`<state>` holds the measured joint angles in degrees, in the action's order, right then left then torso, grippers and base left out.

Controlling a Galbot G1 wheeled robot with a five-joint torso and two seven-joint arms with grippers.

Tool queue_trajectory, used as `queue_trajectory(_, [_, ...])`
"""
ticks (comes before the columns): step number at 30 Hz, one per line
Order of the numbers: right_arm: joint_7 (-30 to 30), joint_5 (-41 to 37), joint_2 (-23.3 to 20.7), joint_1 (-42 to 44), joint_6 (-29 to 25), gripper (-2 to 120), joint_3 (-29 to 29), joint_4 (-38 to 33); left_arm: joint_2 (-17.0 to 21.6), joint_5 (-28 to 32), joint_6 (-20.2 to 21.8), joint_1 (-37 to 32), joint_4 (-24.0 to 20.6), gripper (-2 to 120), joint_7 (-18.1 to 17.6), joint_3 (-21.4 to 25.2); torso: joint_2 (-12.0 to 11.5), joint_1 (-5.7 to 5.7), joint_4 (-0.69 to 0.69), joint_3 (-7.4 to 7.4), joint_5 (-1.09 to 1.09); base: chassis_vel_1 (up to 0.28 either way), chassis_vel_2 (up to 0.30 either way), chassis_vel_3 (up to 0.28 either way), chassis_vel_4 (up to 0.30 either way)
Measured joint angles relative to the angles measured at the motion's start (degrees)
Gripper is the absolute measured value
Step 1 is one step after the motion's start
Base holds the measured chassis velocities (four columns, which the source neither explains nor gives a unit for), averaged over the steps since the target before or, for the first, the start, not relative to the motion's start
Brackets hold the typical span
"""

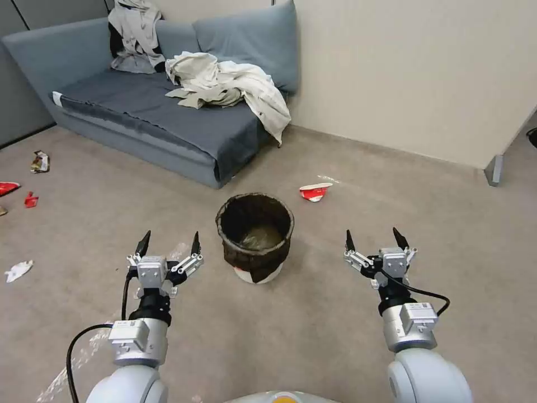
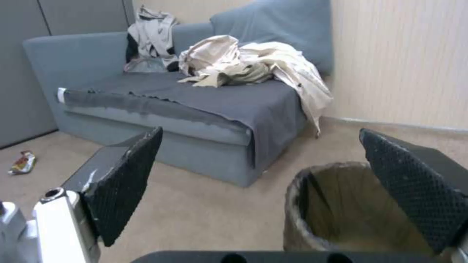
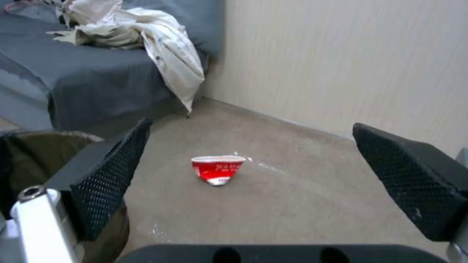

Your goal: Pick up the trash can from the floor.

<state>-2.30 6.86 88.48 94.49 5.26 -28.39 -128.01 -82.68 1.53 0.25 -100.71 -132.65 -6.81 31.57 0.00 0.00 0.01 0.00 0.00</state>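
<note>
**Both hands spread wide, flanking the trash can, nothing held**

Left hand (image 1: 169,244): fingers spread wide apart, empty, touching nothing. Hovers above the floor (image 1: 313,336), near the trash can (image 1: 255,236), on the can's left side. Fingertips point forward toward the sofa. In the left wrist view the two black textured pads (image 2: 124,182) stand far apart with bare carpet between them, and the can's rim (image 2: 312,204) shows partly behind the far pad, apart from it.

Right hand (image 1: 376,241): also spread wide, empty, no contact. Sits on the can's right side, a bit farther from the can than the left hand is. In the right wrist view the pads (image 3: 105,179) frame the crushed red-and-white cup (image 3: 217,170), which lies on the carpet beyond the hand; the can's bag-lined edge (image 3: 29,160) shows behind one pad.

Trash can: upright on the floor, between the two hands, roughly centred before the robot. Dark bag folded over the rim, white base showing under it. Interior looks empty apart from the bag.

Beyond the can: the cup (image 1: 314,191) lies behind and to the can's right. Grey sofa (image 1: 151,117) behind and to the can's left, light clothes (image 1: 224,84) heaped on it. Small litter scraps (image 1: 39,162) on the floor far to the can's left. Beige wall (image 1: 414,73) behind the can.
</note>
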Motion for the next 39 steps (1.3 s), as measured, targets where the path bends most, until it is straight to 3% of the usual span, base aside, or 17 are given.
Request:
queue_trajectory(9, [0.1, 0.0, 0.02, -0.01, -0.04, 100, 0.08, 0.0, 0.09, 0.64, 0.11, 0.1, 0.2, 100, 0.02, 0.01, 0.0, 0.0, -0.01, 0.0, -0.01, -0.118, 0.13, 0.123, -0.122])
queue_trajectory(13, [0.04, -0.33, 0.02, -0.07, -0.54, 100, 0.34, 0.26, 0.43, 1.9, 2.37, 1.22, 0.6, 100, 1.21, 0.03, 0.0, 0.0, 0.0, 0.0, 0.0, -0.091, 0.099, 0.088, -0.089])
queue_trajectory(19, [-0.2, -0.92, -0.24, -0.7, -1.44, 100, 0.33, 0.8, 2.04, 5.55, 12.33, 9.44, 3.25, 100, 3.58, -0.97, 0.0, 0.0, 0.0, 0.0, 0.0, -0.012, 0.02, 0.017, -0.006])
queue_trajectory(21, [-0.21, -1.04, -0.28, -0.96, -1.38, 100, 0.27, 0.85, 2.2, 6.26, 13.68, 10.95, 3.88, 100, 3.58, -1.28, 0.0, 0.0, -0.01, 0.0, -0.02, 0.0, 0.0, 0.0, 0.0])
queue_trajectory(23, [-0.26, -1.34, -0.31, -1.7, -0.64, 100, 0.18, 0.87, 3.04, 9.05, 19.85, 16.89, 6.29, 100, 3.33, -2.58, 0.0, 0.0, -0.01, 0.0, 0.0, 0.0, 0.0, 0.0, 0.0])
queue_trajectory(25, [-0.26, -1.37, -0.31, -1.76, -0.57, 100, 0.18, 0.87, 3.24, 9.53, 20.69, 17.73, 6.7, 100, 3.28, -2.8, 0.0, 0.0, -0.01, 0.0, 0.01, 0.0, 0.0, 0.0, 0.0])
queue_trajectory(31, [-0.29, -1.39, -0.41, -2.07, -0.07, 100, 0.16, 1.02, 4.66, 14.12, 28.34, 23.22, 11.07, 100, 2.45, -4.78, 0.0, 0.01, -0.01, 0.0, 0.0, 0.0, 0.0, 0.0, 0.0])
queue_trajectory(39, [-0.29, -1.39, -0.74, -2.75, 0.16, 100, 0.65, 1.9, 4.41, 15.19, 32.57, 24.11, 13.93, 100, 0.13, -6.28, 0.0, 0.0, 0.0, 0.0, 0.0, 0.0, 0.0, 0.0, 0.0])
